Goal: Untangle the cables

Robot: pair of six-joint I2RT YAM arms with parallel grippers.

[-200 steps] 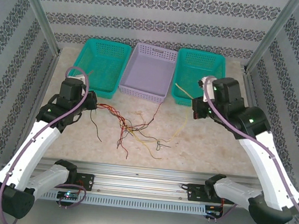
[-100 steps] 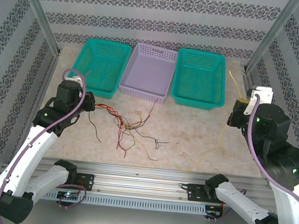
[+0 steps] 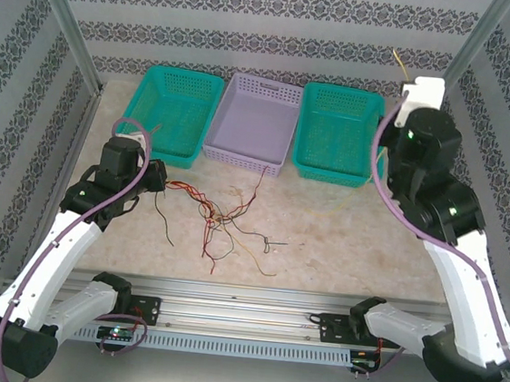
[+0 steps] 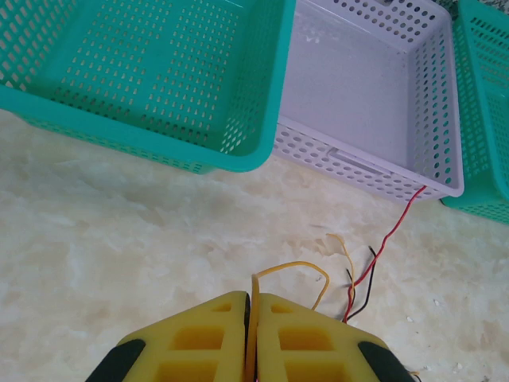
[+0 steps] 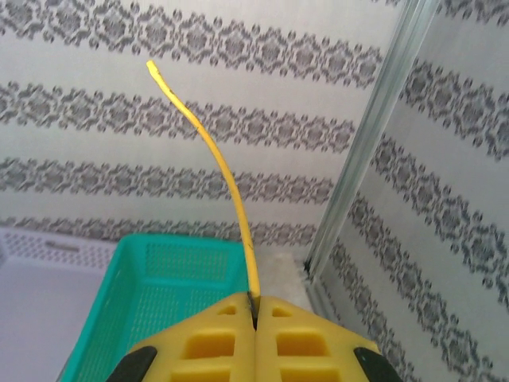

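Pale marble worktop (image 3: 340,246), patterned walls: one tangle of cables (image 3: 220,219) lies near centre.
The left gripper (image 4: 248,310) is clamped on the tangle's left end. The right gripper (image 5: 254,306), raised far right, pinches one yellow cable (image 5: 227,179). Three baskets stand far: left teal basket (image 3: 173,119), lavender basket (image 3: 255,123), right teal basket (image 3: 338,136).

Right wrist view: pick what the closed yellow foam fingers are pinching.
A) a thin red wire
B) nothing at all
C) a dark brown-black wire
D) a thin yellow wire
D: a thin yellow wire comes out of the seam between the shut fingers of the right gripper and curves up in front of the patterned wall, above the teal plastic basket.
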